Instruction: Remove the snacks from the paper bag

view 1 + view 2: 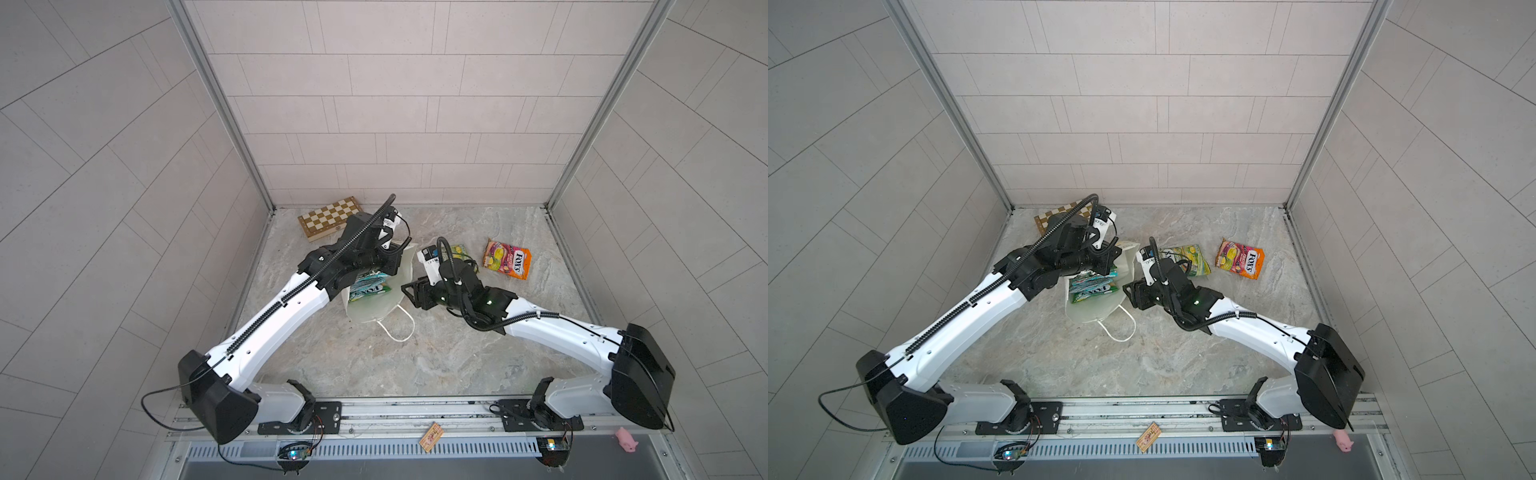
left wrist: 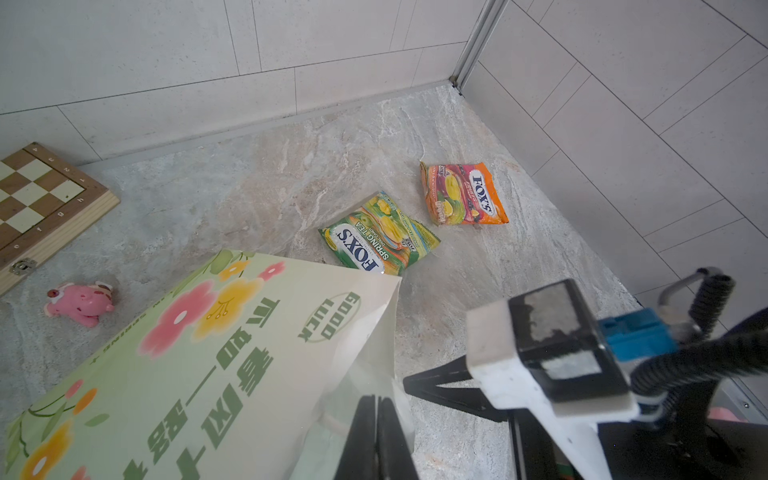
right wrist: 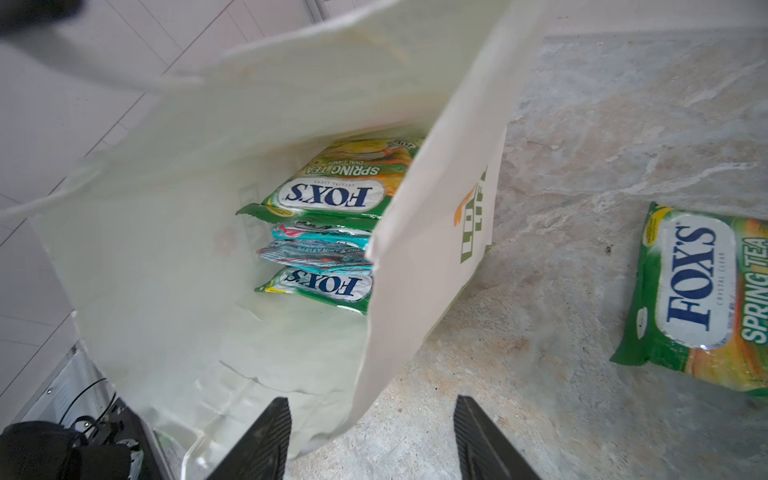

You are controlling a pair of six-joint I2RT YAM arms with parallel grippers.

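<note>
The white paper bag (image 1: 374,309) (image 1: 1096,311) lies tilted with its mouth toward the right arm. My left gripper (image 2: 376,436) (image 1: 391,259) is shut on its upper rim, holding the flowered wall (image 2: 208,353) up. Several snacks sit inside: a green packet (image 3: 332,195), a teal one (image 3: 316,251) and another green one (image 3: 324,286). My right gripper (image 3: 370,440) (image 1: 409,291) is open at the mouth, one finger over the bag's inner wall (image 3: 166,270) and one over the table. On the table lie a green-yellow packet (image 3: 698,299) (image 2: 378,235) (image 1: 1187,257) and a pink-orange packet (image 1: 507,259) (image 2: 461,195).
A wooden chessboard (image 1: 330,218) (image 2: 37,199) lies at the back left, near the wall. A pink pig toy (image 2: 81,303) rests behind the bag; another (image 1: 626,438) sits on the front rail at the right. A small wooden trap (image 1: 431,436) lies on the front rail.
</note>
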